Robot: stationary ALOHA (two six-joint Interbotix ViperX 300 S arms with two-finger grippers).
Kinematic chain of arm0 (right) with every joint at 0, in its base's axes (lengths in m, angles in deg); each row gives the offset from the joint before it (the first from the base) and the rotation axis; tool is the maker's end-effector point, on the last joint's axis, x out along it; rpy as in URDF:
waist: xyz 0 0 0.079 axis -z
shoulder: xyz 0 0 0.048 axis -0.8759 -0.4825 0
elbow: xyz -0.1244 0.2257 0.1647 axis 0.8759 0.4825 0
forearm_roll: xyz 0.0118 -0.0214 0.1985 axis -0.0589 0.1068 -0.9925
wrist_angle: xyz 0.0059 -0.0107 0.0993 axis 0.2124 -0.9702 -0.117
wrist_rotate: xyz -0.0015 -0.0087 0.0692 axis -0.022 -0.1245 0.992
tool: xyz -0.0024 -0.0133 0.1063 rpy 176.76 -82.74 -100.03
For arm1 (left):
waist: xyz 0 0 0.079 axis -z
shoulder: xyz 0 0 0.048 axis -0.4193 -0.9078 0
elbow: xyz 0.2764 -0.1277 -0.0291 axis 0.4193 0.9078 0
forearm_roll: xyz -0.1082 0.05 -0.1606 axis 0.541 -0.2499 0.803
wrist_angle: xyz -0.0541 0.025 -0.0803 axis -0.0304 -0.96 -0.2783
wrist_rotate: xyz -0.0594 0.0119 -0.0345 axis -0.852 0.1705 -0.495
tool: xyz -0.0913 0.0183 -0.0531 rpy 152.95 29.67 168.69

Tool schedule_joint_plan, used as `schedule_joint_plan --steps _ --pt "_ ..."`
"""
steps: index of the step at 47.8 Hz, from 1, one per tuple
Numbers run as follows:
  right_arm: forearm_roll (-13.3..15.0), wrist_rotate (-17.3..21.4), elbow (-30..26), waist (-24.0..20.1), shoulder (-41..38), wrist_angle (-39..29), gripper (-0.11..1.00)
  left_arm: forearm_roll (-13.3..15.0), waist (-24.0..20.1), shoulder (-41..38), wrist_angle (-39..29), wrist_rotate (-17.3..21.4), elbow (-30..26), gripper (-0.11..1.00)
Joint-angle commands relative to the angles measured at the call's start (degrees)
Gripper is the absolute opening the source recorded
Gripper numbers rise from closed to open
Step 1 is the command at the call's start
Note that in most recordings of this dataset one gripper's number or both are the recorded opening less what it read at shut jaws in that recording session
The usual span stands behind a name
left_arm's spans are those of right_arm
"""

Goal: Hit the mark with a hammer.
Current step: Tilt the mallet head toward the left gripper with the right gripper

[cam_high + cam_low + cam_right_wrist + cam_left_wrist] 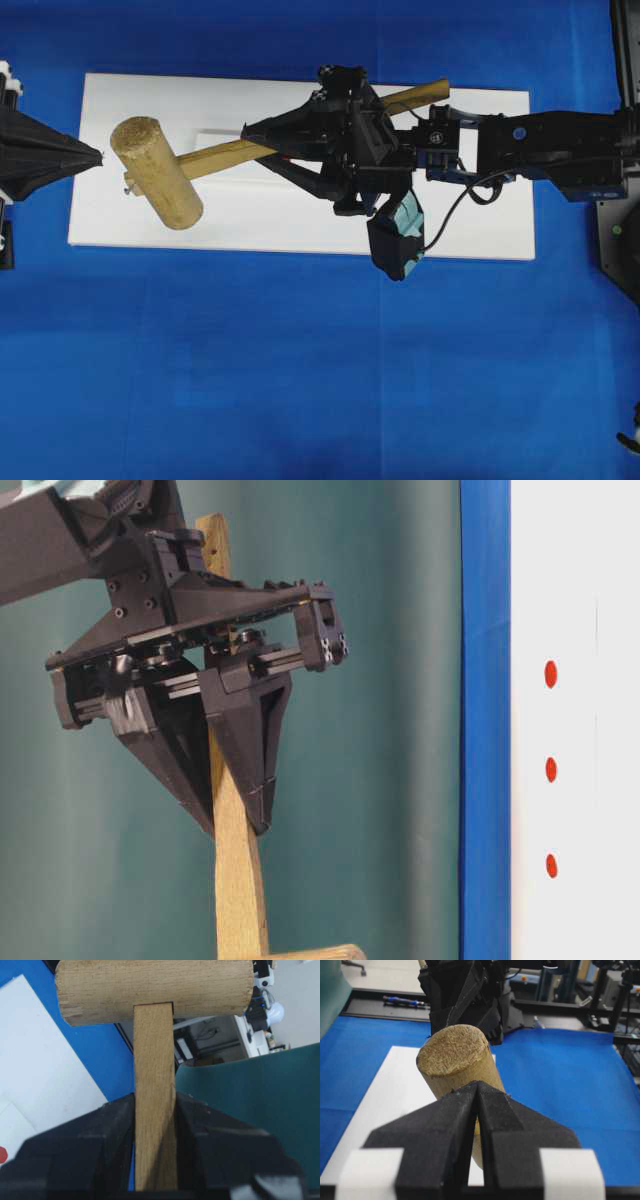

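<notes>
pickup was done: right gripper (262, 140) was pinched on the hammer (165, 170) handle, mid-length, head out over the left end of the white board (300, 225), which lay on the blue cloth (300, 380). left gripper (95, 155) sat pressed together and empty, just off the board's left edge. red dots (550, 770) showed on the board in the table-level view. the strike itself looked not yet done.

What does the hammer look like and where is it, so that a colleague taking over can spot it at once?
Find the white board lying across the blue cloth. Above it, the right gripper clamps a long flat wooden handle reaching left. At that handle's end sits the hammer, with its thick, pale cylindrical head: the only wooden object here, everything around it being black robot parts.
</notes>
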Motion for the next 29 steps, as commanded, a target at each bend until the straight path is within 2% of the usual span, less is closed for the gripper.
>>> schedule_joint_plan --steps 1,23,26,29 --pt "-0.3 0.1 -1.5 -0.1 2.2 1.3 0.09 0.0 -0.1 -0.4 0.3 0.0 -0.7 0.0" --pt "-0.3 -0.1 -1.6 -0.1 2.2 1.3 0.09 0.1 -0.6 -0.6 0.3 -0.2 -0.6 0.01" --pt "-0.3 -0.1 -1.6 -0.1 2.2 1.2 0.09 0.1 -0.6 -0.7 0.3 -0.9 -0.6 0.07" --pt "-0.3 -0.1 -1.6 -0.2 2.2 1.1 0.09 0.1 -0.6 -0.8 0.3 -2.4 -0.6 0.23"
